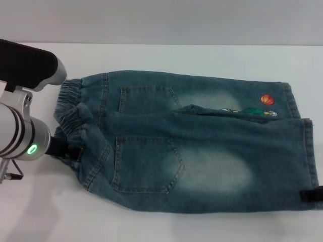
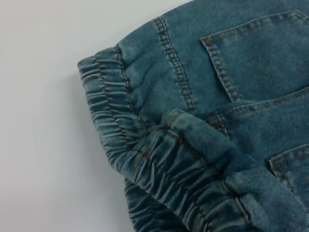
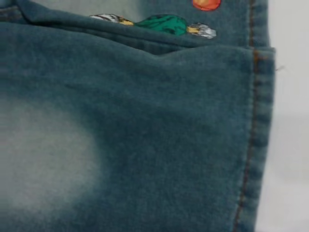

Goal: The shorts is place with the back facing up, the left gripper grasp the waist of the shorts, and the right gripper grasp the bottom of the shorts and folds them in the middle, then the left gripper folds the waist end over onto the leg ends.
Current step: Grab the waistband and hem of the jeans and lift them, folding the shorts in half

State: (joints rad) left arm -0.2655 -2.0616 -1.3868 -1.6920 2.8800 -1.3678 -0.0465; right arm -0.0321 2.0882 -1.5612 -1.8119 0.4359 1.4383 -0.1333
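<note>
The blue denim shorts (image 1: 202, 151) lie back side up on the white table, both back pockets showing. The ruffled waist (image 1: 70, 108) is at the left, bunched and lifted at its near part (image 2: 159, 159). The leg hems (image 1: 309, 151) are at the right, and the near leg overlaps the far one along the middle. An orange basketball print (image 1: 267, 100) sits by the far hem. My left gripper (image 1: 61, 148) is against the near part of the waist. Only a black bit of my right gripper (image 1: 311, 195) shows, at the near corner of the near hem (image 3: 256, 121).
The bare white table (image 1: 151, 227) surrounds the shorts, with a strip in front and more room behind. A coloured print (image 3: 164, 23) peeks from under the overlapping leg edge. The left arm's silver body with a green light (image 1: 32, 149) stands at the left edge.
</note>
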